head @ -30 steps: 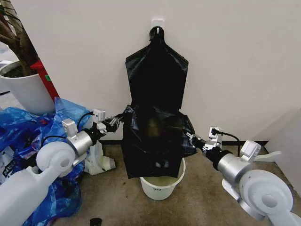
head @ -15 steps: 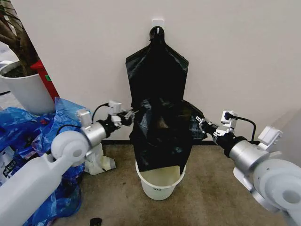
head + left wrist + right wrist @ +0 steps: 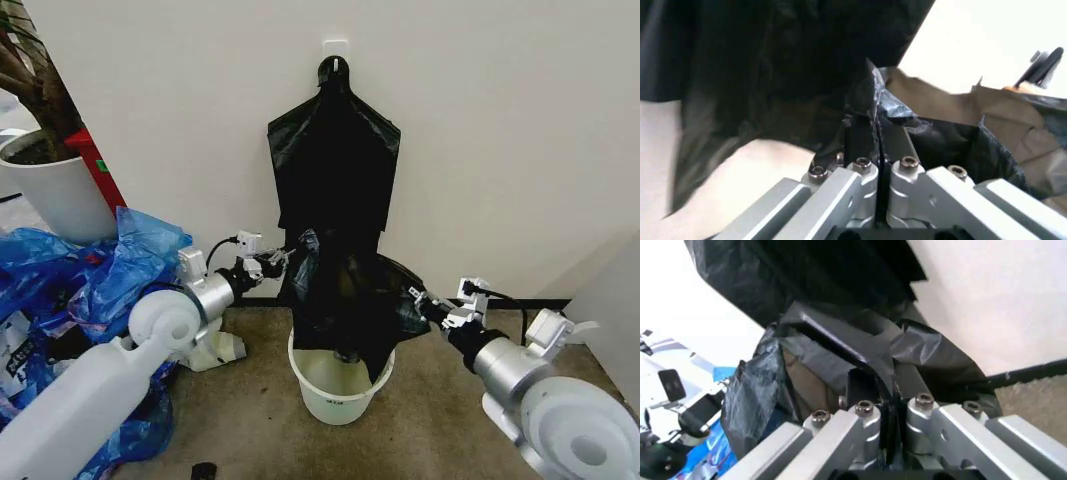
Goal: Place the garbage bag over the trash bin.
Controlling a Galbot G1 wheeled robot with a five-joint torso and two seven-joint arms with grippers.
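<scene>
The garbage bag, thin black wrinkled film, hangs stretched between my two grippers above the trash bin, a round cream-white bucket on the floor. The bag's lower end droops into the bucket's mouth. My left gripper is shut on the bag's left edge. In the left wrist view the left gripper pinches the film of the bag. My right gripper is shut on the bag's right edge. In the right wrist view the right gripper clamps a fold of the bag.
A flat black bundle hangs from a wall hook directly behind the bag. Blue plastic bags pile up at the left, beside a big white plant pot. A white object lies left of the bucket. Bare floor lies in front.
Both grippers carried the bag forward toward the wall, rose, then came down. The bag's lower end, which hung in front of the bucket, now dips into its mouth.
</scene>
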